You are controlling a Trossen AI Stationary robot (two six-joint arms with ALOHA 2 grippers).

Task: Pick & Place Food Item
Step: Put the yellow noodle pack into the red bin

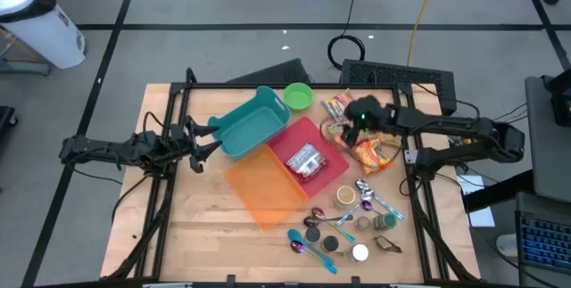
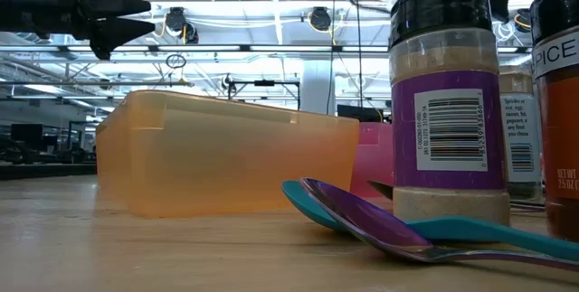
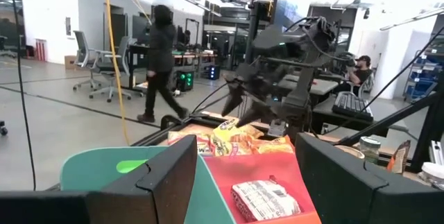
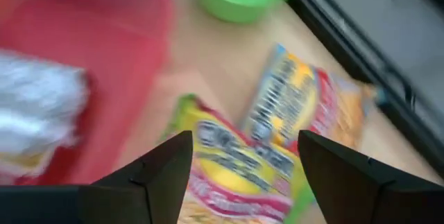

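A yellow-and-red snack bag (image 4: 232,165) lies flat on the table right of the red bin (image 1: 332,174). A second snack packet (image 4: 298,109) lies just beyond it. A silver packet (image 1: 305,161) lies in the red bin. My right gripper (image 4: 239,175) hangs open above the yellow-and-red bag, slanting down, with one finger on each side of it in the right wrist view. My left gripper (image 1: 203,142) waits open at the table's left, near the teal bin (image 1: 254,120), clear of the table.
A green bowl (image 1: 298,95) stands at the far edge and an orange bin (image 1: 263,188) lies in front of the red bin. Several spoons (image 1: 312,245) and spice jars (image 2: 448,102) crowd the near right. A person (image 3: 161,61) walks in the room beyond.
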